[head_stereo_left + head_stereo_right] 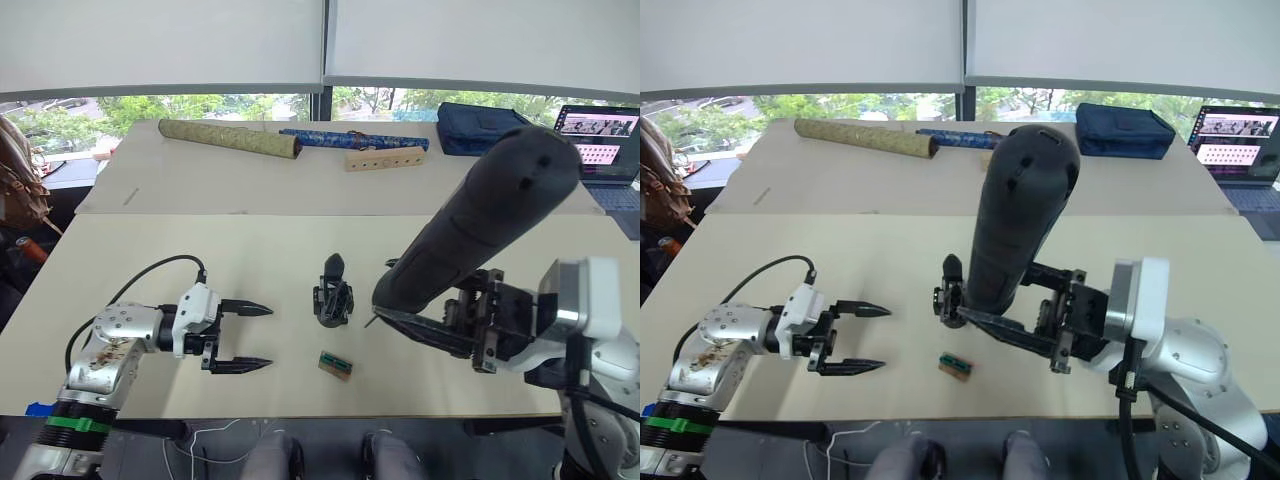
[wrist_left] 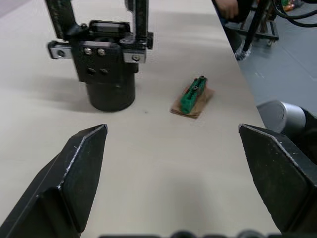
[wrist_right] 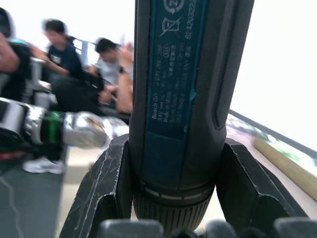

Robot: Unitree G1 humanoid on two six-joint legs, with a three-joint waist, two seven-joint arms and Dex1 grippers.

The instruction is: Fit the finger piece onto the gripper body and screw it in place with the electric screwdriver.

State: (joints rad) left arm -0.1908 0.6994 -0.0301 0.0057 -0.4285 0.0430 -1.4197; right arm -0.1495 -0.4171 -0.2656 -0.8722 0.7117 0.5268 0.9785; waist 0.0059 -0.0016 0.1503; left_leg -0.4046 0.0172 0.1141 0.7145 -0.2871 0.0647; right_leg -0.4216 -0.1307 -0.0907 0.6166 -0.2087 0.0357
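The gripper body (image 1: 333,300), a small black block, stands on the near table's middle; it is also in the left wrist view as the gripper body (image 2: 106,64). A pointed black finger piece (image 1: 333,267) rises from its top. My right gripper (image 1: 410,318) is shut on the electric screwdriver (image 1: 485,215), a thick black cylinder tilted with its rounded end up and its bit end low, just right of the body. The right wrist view has both fingers (image 3: 106,183) pressed against the electric screwdriver (image 3: 183,89). My left gripper (image 1: 268,336) is open and holds nothing, left of the body and aimed at it.
A small tan-and-green block (image 1: 335,365) lies near the front edge, below the body. On the back table are an olive rolled tube (image 1: 230,138), a blue patterned tube (image 1: 350,137), a wooden bar with holes (image 1: 385,160), a navy bag (image 1: 480,128) and a laptop (image 1: 600,140).
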